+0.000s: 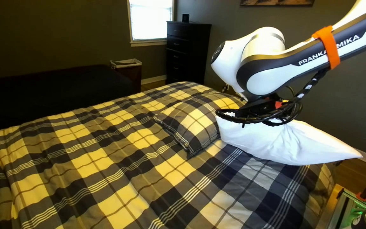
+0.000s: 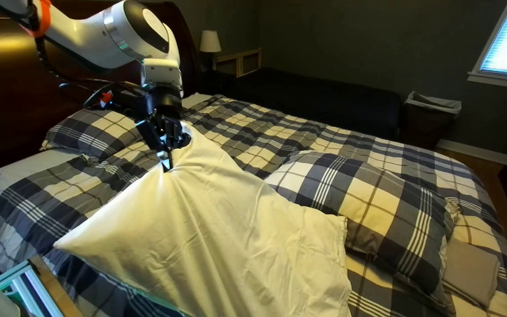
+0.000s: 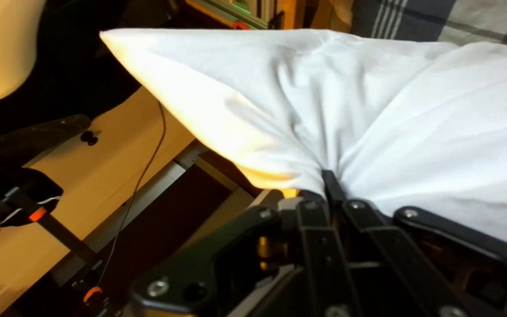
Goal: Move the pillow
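Beneath two slim black fingers (image 3: 333,189), pinched together on a gathered fold of its case, one large white rectangular cloth pillow (image 2: 236,246) spreads over the yellow, white and dark checked fabric surface (image 1: 113,159). Two plaid fabric pillows (image 2: 363,189) show in an exterior view: one just beside the white pillow, one well apart.
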Controlling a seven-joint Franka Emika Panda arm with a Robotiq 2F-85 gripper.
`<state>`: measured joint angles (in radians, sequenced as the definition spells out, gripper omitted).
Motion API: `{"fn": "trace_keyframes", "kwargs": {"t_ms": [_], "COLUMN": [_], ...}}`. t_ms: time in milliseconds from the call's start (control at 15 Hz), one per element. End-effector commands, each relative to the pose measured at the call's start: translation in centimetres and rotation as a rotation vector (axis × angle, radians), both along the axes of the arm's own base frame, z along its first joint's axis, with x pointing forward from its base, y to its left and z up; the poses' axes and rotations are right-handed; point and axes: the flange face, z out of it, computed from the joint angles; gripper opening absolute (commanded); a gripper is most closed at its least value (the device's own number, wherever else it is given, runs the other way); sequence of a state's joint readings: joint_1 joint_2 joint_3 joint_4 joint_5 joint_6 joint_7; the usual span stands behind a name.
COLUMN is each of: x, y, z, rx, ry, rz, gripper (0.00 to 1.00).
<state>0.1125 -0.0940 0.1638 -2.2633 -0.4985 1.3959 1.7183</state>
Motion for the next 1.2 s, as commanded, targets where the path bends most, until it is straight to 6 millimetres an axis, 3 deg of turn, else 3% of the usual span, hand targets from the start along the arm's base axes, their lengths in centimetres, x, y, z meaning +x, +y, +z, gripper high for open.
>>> {"fn": "trace_keyframes", "kwargs": {"t_ms": [0,467,733,800,867,1133], "x": [2.0,3.3,3.0,3.0,2.8,2.7], "y": [1.8,7.7,8.8,8.8,8.3,6.6], "z": [-1.1,-1.5,-1.5,-1.4,-1.2,1.8], "rx": [0.052,0.275,0.37,0.396,0.421,0.497], "ry": [-0.13,-0.399,-0.49,-0.495,-0.502,-0.568], "rz": [0.063,0.329,0.441,0.462,0.489,0.621], "gripper": [0.01,0.01,0.01,0.31,0.31,0.6]}}
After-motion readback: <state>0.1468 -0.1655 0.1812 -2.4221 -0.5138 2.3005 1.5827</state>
